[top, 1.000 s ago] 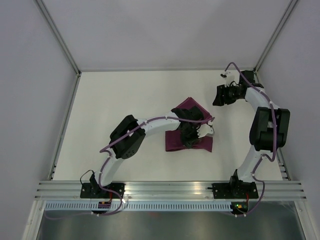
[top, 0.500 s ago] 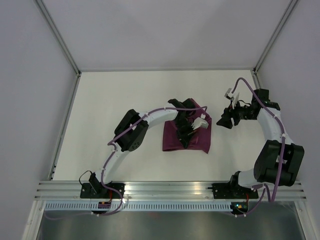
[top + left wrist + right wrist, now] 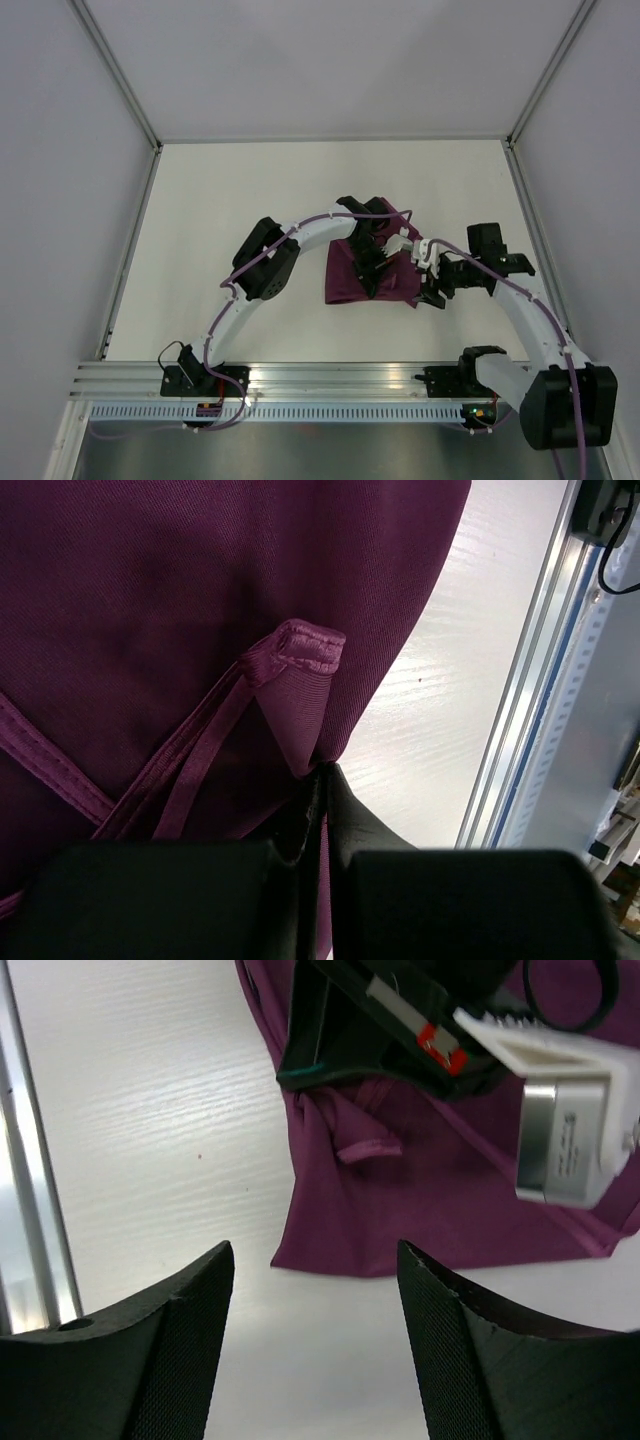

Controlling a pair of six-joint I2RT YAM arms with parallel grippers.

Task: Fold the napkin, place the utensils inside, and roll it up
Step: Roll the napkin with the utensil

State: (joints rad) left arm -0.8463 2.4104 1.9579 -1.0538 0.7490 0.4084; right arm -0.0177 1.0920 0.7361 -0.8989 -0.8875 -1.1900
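Note:
The plum-purple napkin (image 3: pixel 345 275) lies bunched and partly folded at the table's middle. My left gripper (image 3: pixel 367 278) reaches over it from the left and is shut on a raised fold of the napkin (image 3: pixel 150 600); the jaws (image 3: pixel 322 772) pinch the cloth beside a hemmed corner (image 3: pixel 305 648). My right gripper (image 3: pixel 432 292) hovers open just off the napkin's near right corner, touching nothing. In the right wrist view its gripper (image 3: pixel 315 1250) frames the napkin (image 3: pixel 430 1210) edge, with the left gripper's body (image 3: pixel 400 1020) beyond. No utensils are in view.
An aluminium rail (image 3: pixel 340 378) runs along the near table edge and carries both arm bases; it also shows in the wrist views as the rail (image 3: pixel 540 680) and rail (image 3: pixel 30 1160). White walls and frame posts (image 3: pixel 120 90) enclose the table.
The right arm swung from the far right corner down to the napkin's near right corner, its jaws widening. The left gripper stayed shut on the napkin, which shifted slightly.

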